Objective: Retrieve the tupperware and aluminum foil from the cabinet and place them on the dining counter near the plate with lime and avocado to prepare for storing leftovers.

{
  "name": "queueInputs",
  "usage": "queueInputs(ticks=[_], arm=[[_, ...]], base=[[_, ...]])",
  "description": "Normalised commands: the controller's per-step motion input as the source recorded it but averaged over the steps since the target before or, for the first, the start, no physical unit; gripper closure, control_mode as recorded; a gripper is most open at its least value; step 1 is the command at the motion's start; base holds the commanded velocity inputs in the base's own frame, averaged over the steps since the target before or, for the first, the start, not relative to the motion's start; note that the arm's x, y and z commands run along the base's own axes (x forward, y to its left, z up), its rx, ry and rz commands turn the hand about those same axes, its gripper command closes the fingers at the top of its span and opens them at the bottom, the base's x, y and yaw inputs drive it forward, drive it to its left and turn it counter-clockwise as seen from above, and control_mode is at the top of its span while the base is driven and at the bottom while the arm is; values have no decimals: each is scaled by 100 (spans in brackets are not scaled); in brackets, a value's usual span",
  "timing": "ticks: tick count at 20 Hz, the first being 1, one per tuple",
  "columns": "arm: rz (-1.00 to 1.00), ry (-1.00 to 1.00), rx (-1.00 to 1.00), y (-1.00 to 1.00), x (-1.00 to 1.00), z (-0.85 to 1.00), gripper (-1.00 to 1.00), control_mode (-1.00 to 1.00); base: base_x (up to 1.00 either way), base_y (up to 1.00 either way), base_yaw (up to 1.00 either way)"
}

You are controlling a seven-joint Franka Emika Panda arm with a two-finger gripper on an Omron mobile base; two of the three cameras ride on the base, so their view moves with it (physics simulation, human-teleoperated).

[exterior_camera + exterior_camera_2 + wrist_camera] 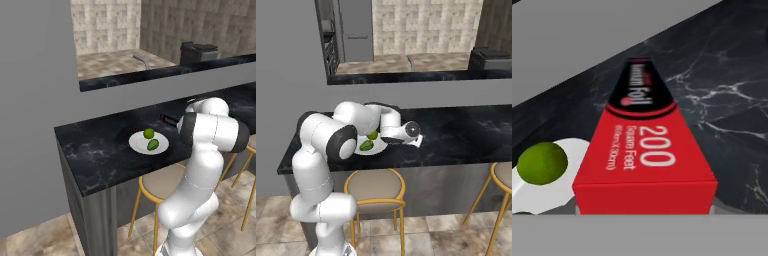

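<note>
Foil box (644, 155) lies flat on the dining counter (100, 155), red end right in front of our jaws, just beside the plate (542, 192) holding a lime (542, 163). Gripper (417, 141) low over it; we cannot tell jaw opening or hold.

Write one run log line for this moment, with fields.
stage: placing aluminum foil | place: dining counter, beside plate with lime | grip: cannot tell | tupperware: not seen

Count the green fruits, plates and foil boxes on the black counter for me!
Green fruits: 2 (lime, avocado)
Plates: 1 (white plate)
Foil boxes: 1 (aluminum foil)
Total: 4
</note>
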Motion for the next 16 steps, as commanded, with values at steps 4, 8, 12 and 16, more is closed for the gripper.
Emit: queueInputs(ticks=[4,8,12,16], arm=[[-3,3,-1,0,7,-53,100,-100],[0,6,-3,2,0,-54,-100,-100],[0,6,-2,0,0,-46,-100,-100],[0,2,-1,0,0,-13,-100,-100]], base=[[0,0,0],[0,0,0],[0,0,0],[0,0,0]])
